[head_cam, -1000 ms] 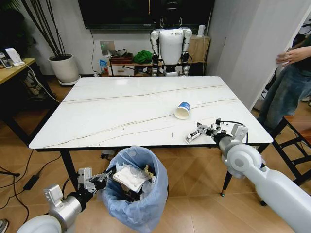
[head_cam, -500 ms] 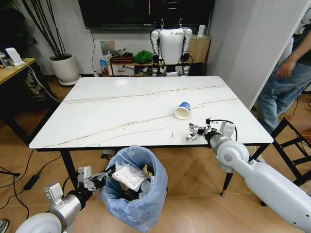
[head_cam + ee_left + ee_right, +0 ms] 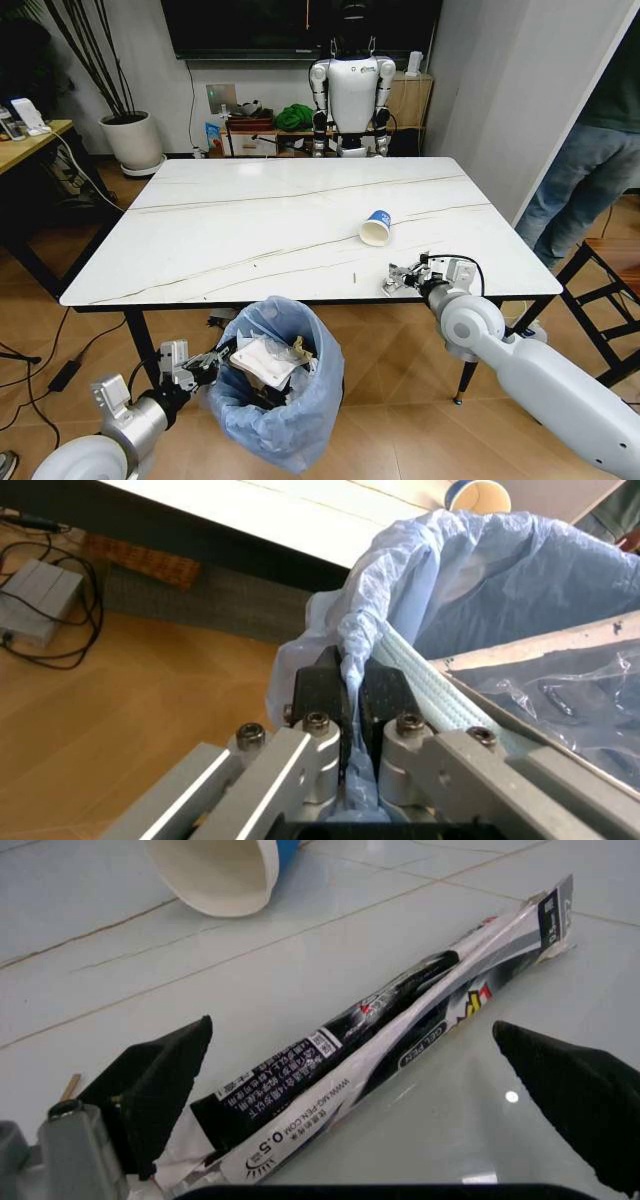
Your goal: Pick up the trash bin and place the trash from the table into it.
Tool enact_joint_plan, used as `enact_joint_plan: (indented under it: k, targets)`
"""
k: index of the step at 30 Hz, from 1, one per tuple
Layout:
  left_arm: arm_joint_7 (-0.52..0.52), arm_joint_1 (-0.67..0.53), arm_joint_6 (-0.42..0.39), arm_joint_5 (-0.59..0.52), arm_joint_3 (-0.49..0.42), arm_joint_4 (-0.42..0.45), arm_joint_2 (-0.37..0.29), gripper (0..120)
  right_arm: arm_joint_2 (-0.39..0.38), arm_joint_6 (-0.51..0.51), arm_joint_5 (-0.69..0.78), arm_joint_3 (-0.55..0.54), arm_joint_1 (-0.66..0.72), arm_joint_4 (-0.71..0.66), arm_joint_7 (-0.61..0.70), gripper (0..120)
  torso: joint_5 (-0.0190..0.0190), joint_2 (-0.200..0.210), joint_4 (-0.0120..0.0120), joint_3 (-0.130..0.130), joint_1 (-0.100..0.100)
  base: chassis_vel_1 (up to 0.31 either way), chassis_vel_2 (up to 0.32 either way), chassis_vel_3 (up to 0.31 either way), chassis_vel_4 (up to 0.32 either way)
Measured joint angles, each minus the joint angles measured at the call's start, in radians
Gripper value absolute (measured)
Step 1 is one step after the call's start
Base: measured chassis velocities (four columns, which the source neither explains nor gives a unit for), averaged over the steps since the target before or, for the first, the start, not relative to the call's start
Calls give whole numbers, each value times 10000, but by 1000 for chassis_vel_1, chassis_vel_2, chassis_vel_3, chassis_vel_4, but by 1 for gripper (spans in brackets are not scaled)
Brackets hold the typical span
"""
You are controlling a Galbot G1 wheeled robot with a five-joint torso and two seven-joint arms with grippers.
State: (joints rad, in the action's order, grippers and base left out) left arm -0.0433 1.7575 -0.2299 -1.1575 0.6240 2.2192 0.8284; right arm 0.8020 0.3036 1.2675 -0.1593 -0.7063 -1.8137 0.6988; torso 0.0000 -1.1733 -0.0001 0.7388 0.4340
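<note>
Trash bin [image 3: 272, 385] sits low in the head view, left of centre, on the wooden floor just below the near edge of the table [image 3: 250, 215]. Its crinkled light-blue bag [image 3: 470, 577] spills over the rim; crumpled white paper and wrappers [image 3: 262, 362] are heaped inside.

Left gripper [image 3: 205, 368] at the bin's left rim, lower left of the head view. In the left wrist view the gripper [image 3: 350, 694] has its two black fingers [image 3: 320, 690] clenched on the bag and rim edge, with blue plastic pinched between them.

Table fills the middle of the head view: white top, thin grey veins, black legs. On it, right of centre, a blue-and-white paper cup [image 3: 375, 227] lies on its side, mouth toward the camera. The cup [image 3: 225, 870] also shows at the top of the right wrist view.

Near the table's lower right edge lies a silver-and-black pen packet [image 3: 392, 281], long and flat. The right gripper [image 3: 408, 272] is down at the tabletop over it. In the right wrist view the gripper [image 3: 350, 1072] stands spread wide, one black finger [image 3: 160, 1080] on each side of the packet [image 3: 390, 1042], neither one touching it. The packet lies diagonally between them.
</note>
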Motion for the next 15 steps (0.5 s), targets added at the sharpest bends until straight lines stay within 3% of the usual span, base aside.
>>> enact_joint_plan:
  k: [7,13,15]
  targets:
    - [5,-22,5,-22,13,-16,20,0,92,-12,-37,-146,42,95,-49,91,0,0,1,0,0,0,0,0,0]
    - [18,-64,12,-28,14,-76,24,0,81,-32,-41,-191,49,140,-104,65,0,1,1,0,0,0,0,0,0]
    - [18,-71,12,-30,14,-82,24,0,76,-33,-41,-192,48,140,-106,62,0,1,1,0,0,0,0,0,0]
